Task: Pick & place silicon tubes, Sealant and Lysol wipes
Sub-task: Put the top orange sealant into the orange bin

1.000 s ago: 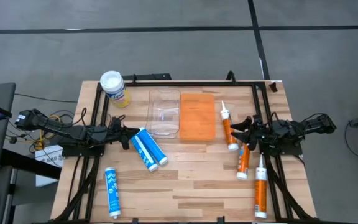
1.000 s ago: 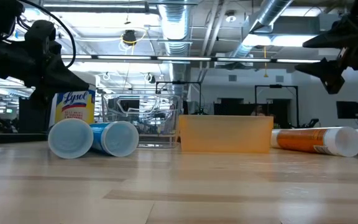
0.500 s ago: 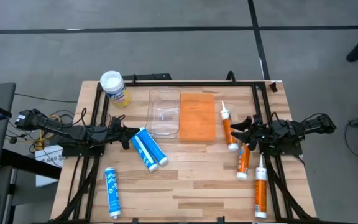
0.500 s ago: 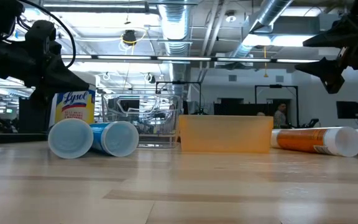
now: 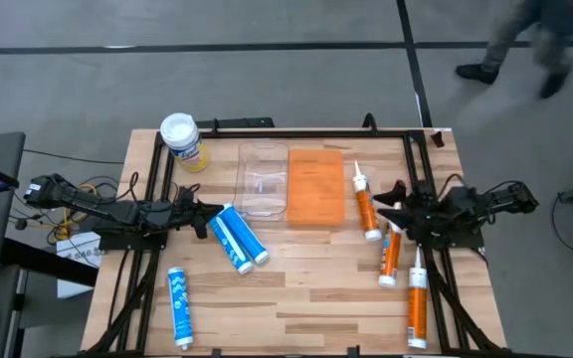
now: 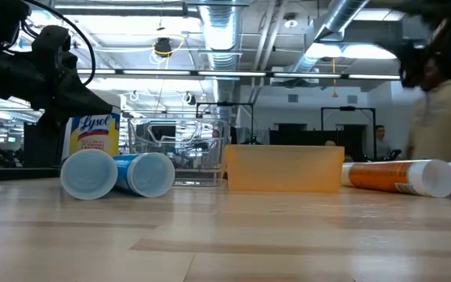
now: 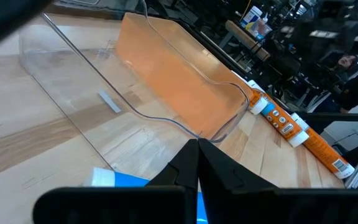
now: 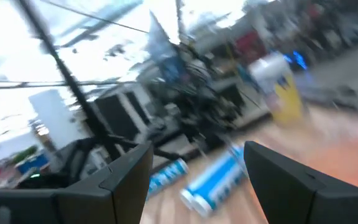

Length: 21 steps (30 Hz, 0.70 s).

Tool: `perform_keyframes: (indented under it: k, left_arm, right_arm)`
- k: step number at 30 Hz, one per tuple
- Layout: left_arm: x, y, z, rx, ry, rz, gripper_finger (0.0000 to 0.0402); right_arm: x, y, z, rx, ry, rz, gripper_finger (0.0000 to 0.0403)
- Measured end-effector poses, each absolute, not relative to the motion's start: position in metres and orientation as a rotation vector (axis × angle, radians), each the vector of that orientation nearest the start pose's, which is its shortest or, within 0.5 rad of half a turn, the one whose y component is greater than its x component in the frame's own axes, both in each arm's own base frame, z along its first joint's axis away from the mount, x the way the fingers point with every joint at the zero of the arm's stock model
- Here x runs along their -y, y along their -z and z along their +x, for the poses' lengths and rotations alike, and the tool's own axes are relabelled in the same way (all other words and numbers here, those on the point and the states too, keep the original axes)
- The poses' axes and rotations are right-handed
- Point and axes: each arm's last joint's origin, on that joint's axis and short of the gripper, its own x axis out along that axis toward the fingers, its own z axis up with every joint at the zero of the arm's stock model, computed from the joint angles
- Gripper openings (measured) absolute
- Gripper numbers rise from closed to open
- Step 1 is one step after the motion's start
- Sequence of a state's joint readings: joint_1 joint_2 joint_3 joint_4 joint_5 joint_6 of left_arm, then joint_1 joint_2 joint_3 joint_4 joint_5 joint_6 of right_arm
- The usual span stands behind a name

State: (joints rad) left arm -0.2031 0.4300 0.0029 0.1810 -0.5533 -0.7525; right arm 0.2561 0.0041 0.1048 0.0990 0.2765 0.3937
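The Lysol wipes (image 5: 183,140) canister stands upright in the upper left of the high view, near the table's (image 5: 296,288) far left corner, untouched. Two blue tubes (image 5: 239,238) lie side by side left of centre, beside a clear tray (image 5: 264,180) and an orange tray (image 5: 316,186). The left gripper (image 5: 210,212) hovers just left of the paired tubes, its fingers (image 7: 194,163) pressed together on nothing. The right gripper (image 5: 390,200) hangs at centre right beside the orange sealant tubes (image 5: 366,207), fingers (image 8: 297,180) spread wide and empty.
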Motion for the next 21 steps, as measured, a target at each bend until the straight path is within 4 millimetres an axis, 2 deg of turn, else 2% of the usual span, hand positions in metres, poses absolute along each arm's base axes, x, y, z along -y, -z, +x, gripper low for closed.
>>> perform_keyframes:
  k: [4, 15, 21]
  left_arm:
    - [0.009, -0.144, 0.118, -0.087, -0.415, -0.65, 0.0]
    - [0.009, -0.144, 0.118, -0.087, -0.415, -0.649, 0.0]
    - [0.009, -0.144, 0.118, -0.088, -0.415, -0.648, 0.0]
  right_arm:
    - [-0.013, -0.232, 0.08, 0.18, -0.034, 0.412, 0.0244]
    - [-0.012, -0.286, 0.076, -0.256, 0.091, 0.529, 0.0244]
    - [-0.011, -0.311, 0.078, -0.515, 0.274, 0.654, 0.0244]
